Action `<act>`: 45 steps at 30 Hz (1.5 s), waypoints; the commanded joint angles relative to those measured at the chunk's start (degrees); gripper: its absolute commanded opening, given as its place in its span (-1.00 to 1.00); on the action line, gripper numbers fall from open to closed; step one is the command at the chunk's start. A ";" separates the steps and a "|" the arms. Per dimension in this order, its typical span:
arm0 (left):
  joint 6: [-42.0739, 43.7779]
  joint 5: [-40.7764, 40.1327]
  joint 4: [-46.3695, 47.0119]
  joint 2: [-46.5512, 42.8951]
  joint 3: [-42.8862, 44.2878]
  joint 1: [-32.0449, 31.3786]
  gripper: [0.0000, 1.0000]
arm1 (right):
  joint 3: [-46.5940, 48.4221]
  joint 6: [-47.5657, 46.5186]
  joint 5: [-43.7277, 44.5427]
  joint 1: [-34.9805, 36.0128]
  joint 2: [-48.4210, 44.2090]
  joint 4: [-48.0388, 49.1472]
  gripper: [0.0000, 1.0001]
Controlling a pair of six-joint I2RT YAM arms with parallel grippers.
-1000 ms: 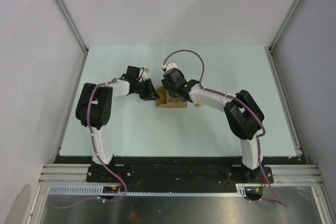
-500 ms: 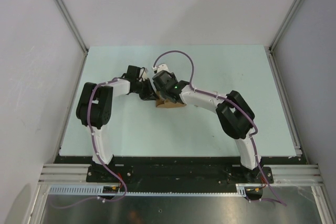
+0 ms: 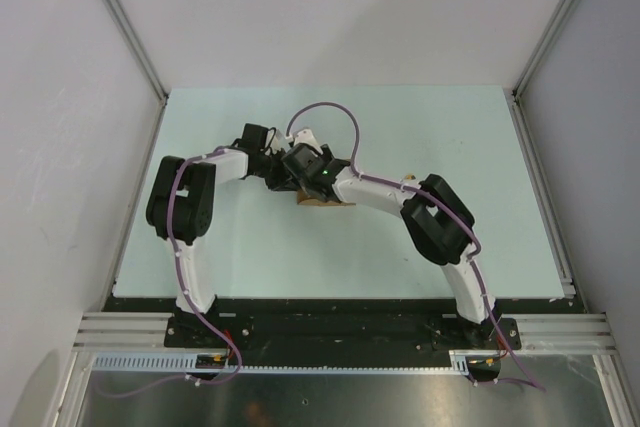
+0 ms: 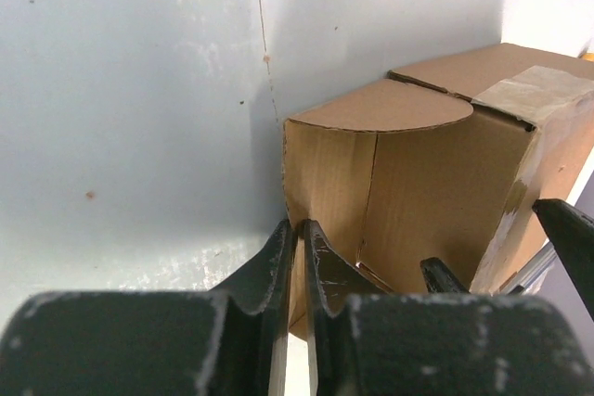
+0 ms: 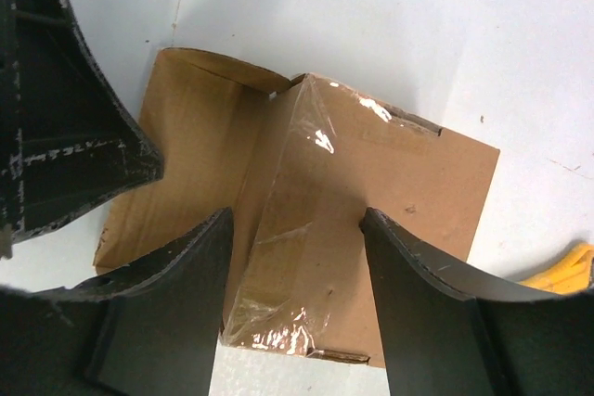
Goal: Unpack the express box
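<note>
Left gripper [image 4: 299, 232]: jaws seemingly pinch express box [image 4: 436, 173] wall, anchoring it on desk [image 4: 139, 90]. Right gripper [image 5: 295, 222]: jaws spread astride tape [image 5: 299, 173], likely for flap-lifting.

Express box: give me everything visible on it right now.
The express box is a small brown corrugated-cardboard carton on the table, near its middle. Glossy clear tape runs along its raised top seam. One end is open, a rounded flap folded out. The left end effector pinches a side flap's edge there; the right end effector hangs open astride the taped seam.
</note>
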 commanded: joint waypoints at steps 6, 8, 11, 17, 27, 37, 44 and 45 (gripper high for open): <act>0.97 -6.93 -7.38 4.42 -0.50 -0.37 -0.73 | 4.54 -0.09 11.28 0.50 3.43 -8.24 0.23; 1.05 -7.28 -7.56 4.60 -0.32 -0.37 -0.73 | 3.22 -0.79 12.61 0.24 1.33 -7.98 0.25; 1.06 -7.64 -7.82 4.51 -0.23 -0.37 -0.73 | 1.55 -0.97 14.11 -0.20 -2.00 -7.89 0.26; 1.14 -8.16 -8.17 4.51 -0.15 -0.28 -0.74 | -2.23 1.22 12.18 -3.36 -8.25 -8.41 0.25; 0.70 -8.16 -8.17 4.60 0.21 -0.19 -0.74 | -7.59 4.65 7.00 -8.02 -14.76 -9.47 0.23; 0.00 -7.81 -8.17 3.90 -0.23 -0.28 -0.74 | -13.13 6.67 2.43 -13.03 -17.84 -8.77 0.19; -0.09 -5.71 -8.09 1.70 0.03 -0.28 -0.46 | -13.04 4.74 -1.43 -13.30 -20.56 -4.47 0.25; -0.09 -5.18 -8.17 1.35 0.12 -0.28 -0.41 | -12.96 4.48 -2.05 -13.30 -21.26 -4.02 0.26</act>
